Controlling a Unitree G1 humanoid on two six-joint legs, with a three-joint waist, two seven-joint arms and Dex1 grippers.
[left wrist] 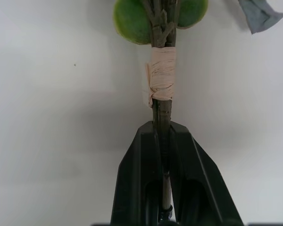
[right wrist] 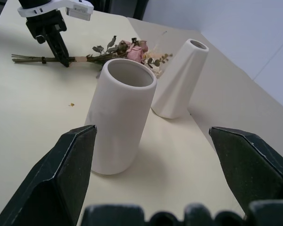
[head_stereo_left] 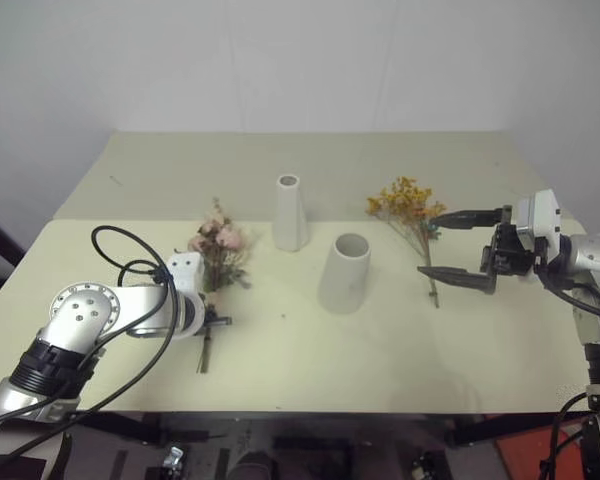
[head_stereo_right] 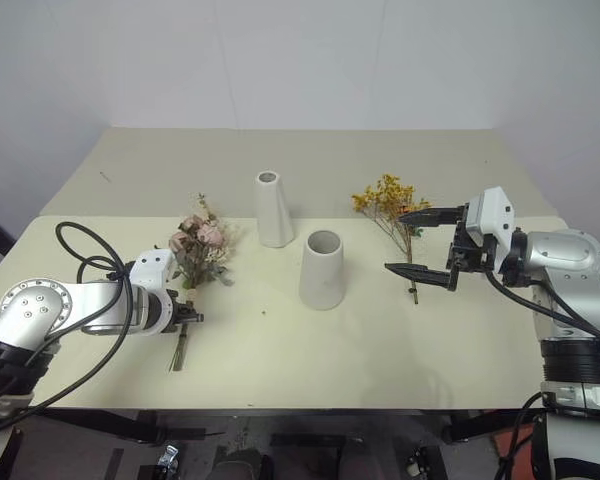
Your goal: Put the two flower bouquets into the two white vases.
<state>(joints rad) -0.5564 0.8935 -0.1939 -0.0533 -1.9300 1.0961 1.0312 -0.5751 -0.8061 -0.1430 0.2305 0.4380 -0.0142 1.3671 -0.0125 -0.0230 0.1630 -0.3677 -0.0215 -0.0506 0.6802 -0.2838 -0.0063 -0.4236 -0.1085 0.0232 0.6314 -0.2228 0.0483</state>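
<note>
Two bouquets lie flat on the bench point(head_stereo_left: 400, 350) and neither vase holds anything yet. From the head camera, the rose bouquet point(head_stereo_left: 218, 243) lies toward the left edge, stems pointing at the near edge, with the left end effector point(head_stereo_left: 212, 322) clenched on those stems. The slim vase point(head_stereo_left: 289, 212) stands near the middle, the wide vase point(head_stereo_left: 344, 272) just in front of it and slightly toward the right edge. The yellow bouquet point(head_stereo_left: 410, 207) lies toward the right edge, and the right end effector point(head_stereo_left: 458, 250) hangs released above its stems, touching nothing.

Along the left wrist, the fingers point(left wrist: 141, 188) pinch the stems point(left wrist: 161, 117) below the pale twine wrap point(left wrist: 161, 81). That grip sits low on thin stalks, so the heavy flower heads could swing or droop on lifting, and a stem might slide out.

Along the right wrist, the wide vase point(right wrist: 122, 120) stands between the spread fingers point(right wrist: 61, 179), the slim vase point(right wrist: 181, 77) behind it, the left end effector point(right wrist: 60, 44) on the rose bouquet point(right wrist: 132, 49) beyond. Both vases look light and stand loose; I judge a sideways brush from a stem bundle or either arm could tip one, the slim one soonest. Its narrow neck also leaves little margin for a splayed stem bundle to enter cleanly.
</note>
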